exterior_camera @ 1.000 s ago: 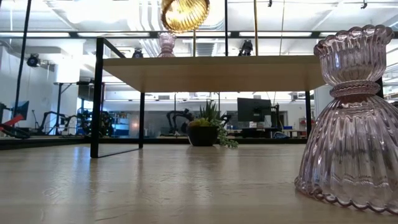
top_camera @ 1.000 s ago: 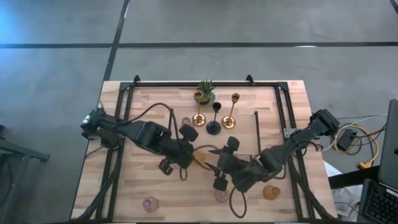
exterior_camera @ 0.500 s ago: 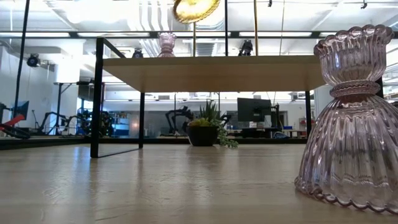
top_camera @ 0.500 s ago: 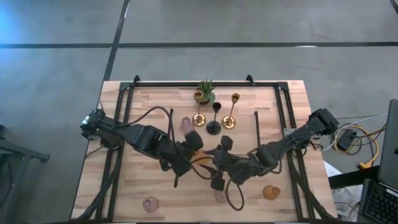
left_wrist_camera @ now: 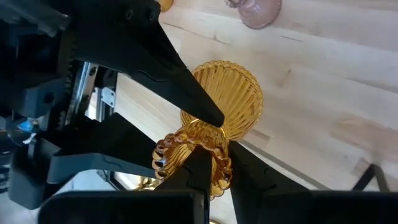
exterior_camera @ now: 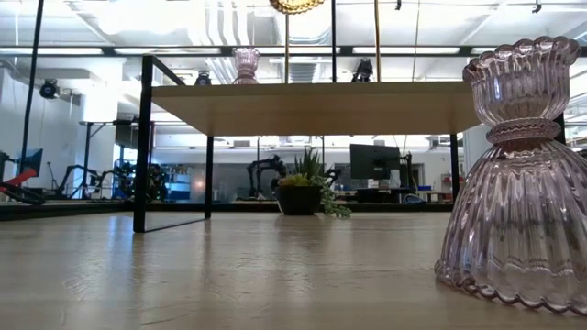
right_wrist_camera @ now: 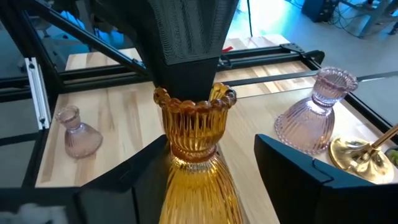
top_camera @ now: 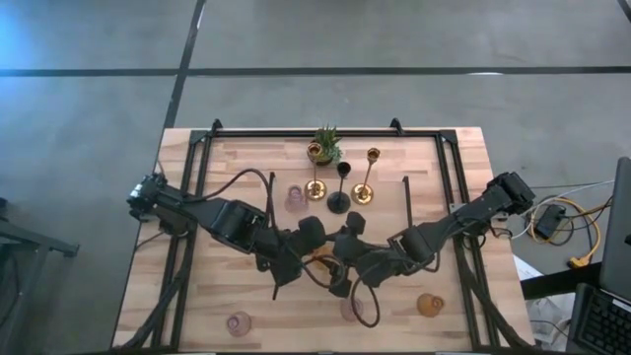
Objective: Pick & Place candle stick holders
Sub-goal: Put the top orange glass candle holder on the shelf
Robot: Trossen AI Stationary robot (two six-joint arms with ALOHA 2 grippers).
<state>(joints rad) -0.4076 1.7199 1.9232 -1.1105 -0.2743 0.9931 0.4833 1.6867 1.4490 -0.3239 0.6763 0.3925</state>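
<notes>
An amber glass holder (top_camera: 321, 258) is lifted clear above the table's middle, between my two grippers; only its lower edge shows at the top of the low view (exterior_camera: 295, 5). My left gripper (top_camera: 308, 251) is shut on its scalloped rim. My right gripper (top_camera: 340, 264) is open, its fingers (right_wrist_camera: 140, 171) on either side of the holder's waist (right_wrist_camera: 193, 149). Two gold holders (top_camera: 315, 187), (top_camera: 367, 177), a black one (top_camera: 340, 192) and a pink one (top_camera: 294, 199) stand on their bases at the far middle. My left gripper holds the amber holder by its scalloped rim (left_wrist_camera: 186, 152), one finger (left_wrist_camera: 200, 165) seemingly inside the cup and one outside. The fingers come from the table's left. The holder is clear of the table, its ribbed base (left_wrist_camera: 230, 99) pointing away from the gripper. My right gripper has one fingertip (left_wrist_camera: 208, 112) right at the holder's waist; whether it touches, I cannot tell.
A potted plant (top_camera: 323, 146) stands at the far edge. Pink holders (top_camera: 238, 322), (top_camera: 350, 311) and an amber one (top_camera: 428, 304) stand near the front edge; one pink holder (exterior_camera: 518, 174) fills the low view's right. A black frame (top_camera: 325, 132) borders the table.
My left gripper has gone toward the table's right and my right gripper toward its left, so the two have closed in on each other. The amber holder has gone up with them; in the low view it has risen almost out of the top.
</notes>
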